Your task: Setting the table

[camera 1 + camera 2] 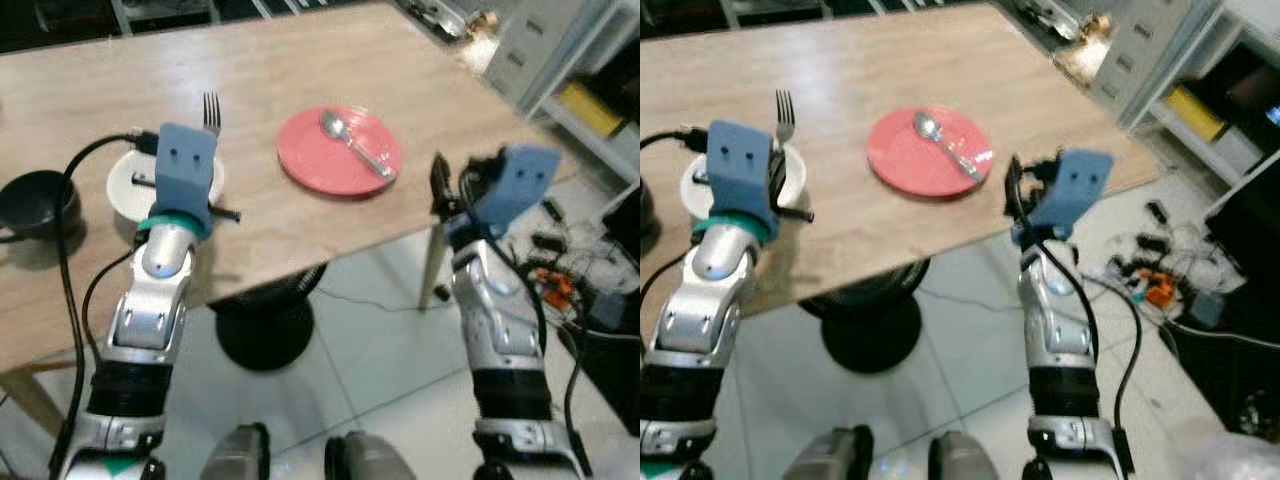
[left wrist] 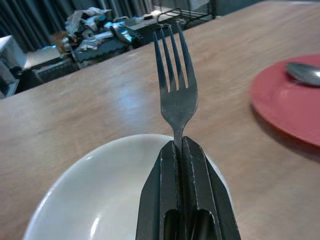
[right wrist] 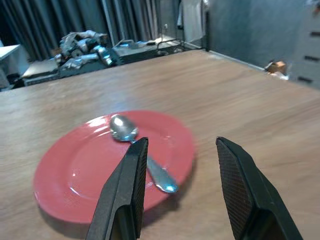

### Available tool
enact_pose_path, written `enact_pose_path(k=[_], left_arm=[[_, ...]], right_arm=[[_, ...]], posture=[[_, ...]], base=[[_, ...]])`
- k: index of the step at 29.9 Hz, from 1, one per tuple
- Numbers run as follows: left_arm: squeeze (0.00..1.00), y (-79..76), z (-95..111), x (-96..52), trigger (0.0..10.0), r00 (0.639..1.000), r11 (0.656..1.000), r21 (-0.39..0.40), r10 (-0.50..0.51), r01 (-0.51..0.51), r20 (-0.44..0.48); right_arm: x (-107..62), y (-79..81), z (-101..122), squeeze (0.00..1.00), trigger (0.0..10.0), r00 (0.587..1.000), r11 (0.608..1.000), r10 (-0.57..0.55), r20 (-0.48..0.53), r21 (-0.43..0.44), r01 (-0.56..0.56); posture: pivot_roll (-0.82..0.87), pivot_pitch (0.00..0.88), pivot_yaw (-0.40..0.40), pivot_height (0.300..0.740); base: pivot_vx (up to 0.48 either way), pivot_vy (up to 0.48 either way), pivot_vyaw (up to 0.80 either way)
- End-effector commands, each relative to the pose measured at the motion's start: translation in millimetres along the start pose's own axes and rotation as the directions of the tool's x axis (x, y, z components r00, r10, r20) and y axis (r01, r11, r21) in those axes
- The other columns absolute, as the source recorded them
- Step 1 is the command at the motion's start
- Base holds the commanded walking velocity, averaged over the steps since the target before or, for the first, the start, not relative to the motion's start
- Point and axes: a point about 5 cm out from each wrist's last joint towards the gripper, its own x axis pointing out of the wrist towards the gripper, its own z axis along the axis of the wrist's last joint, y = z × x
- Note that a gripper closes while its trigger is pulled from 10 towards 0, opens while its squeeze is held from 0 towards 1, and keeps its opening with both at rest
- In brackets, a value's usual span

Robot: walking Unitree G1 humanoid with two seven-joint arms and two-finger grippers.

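The fork stands clamped by its handle between the closed fingers of the left gripper, tines pointing away past the fingertips. Directly under those jaws sits a white bowl, its rim just below the fork's neck. Beyond and to the right of the jaws lies the red plate, with a spoon resting on it, bowl end toward the far side.

The right gripper hovers at the near edge of the table, its jaws spread wide and holding nothing; the plate and spoon lie just ahead of its fingertips. A dark bowl sits on the table well left of the left gripper.
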Motion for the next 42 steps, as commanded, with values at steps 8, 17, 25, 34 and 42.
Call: enact_pose_path(k=[8,17,25,34,42], left_arm=[[0.00,-4.9,-4.6,-1.9,10.0,0.999,1.000,-0.004,-0.025,0.025,-0.020],[0.00,-4.3,-3.8,-1.5,10.0,0.999,1.000,0.001,-0.028,0.028,-0.018],[0.00,2.3,-4.0,0.1,10.0,1.000,1.000,-0.009,0.014,-0.015,-0.017],[0.00,3.7,-4.1,0.1,10.0,1.000,1.000,-0.013,0.022,-0.022,-0.019],[0.00,4.1,-4.4,0.4,10.0,0.999,0.999,-0.034,0.037,-0.038,-0.029]], right_arm=[[-2.1,-8.2,-3.5,0.00,10.0,0.999,1.000,-0.029,-0.013,-0.009,0.029],[-2.2,-8.0,-4.7,0.00,10.0,0.999,0.999,-0.027,-0.017,-0.020,0.026],[-1.9,-7.5,-4.9,0.00,10.0,1.000,1.000,-0.021,-0.019,-0.021,0.021],[-2.3,-7.0,-5.1,0.00,10.0,1.000,1.000,-0.017,-0.021,-0.020,0.017],[-2.6,-7.0,-5.3,0.00,10.0,1.000,1.000,-0.016,-0.023,-0.021,0.015]], posture=[[-0.08,0.063,0.027,0.740],[-0.08,0.058,0.027,0.740],[-0.08,0.057,0.026,0.740],[-0.08,0.061,0.025,0.740],[-0.08,0.064,0.024,0.740]], base=[[0.000,0.000,0.00],[0.000,0.000,0.00],[0.132,-0.133,0.00],[0.314,-0.329,0.00],[0.120,-0.039,0.00]])
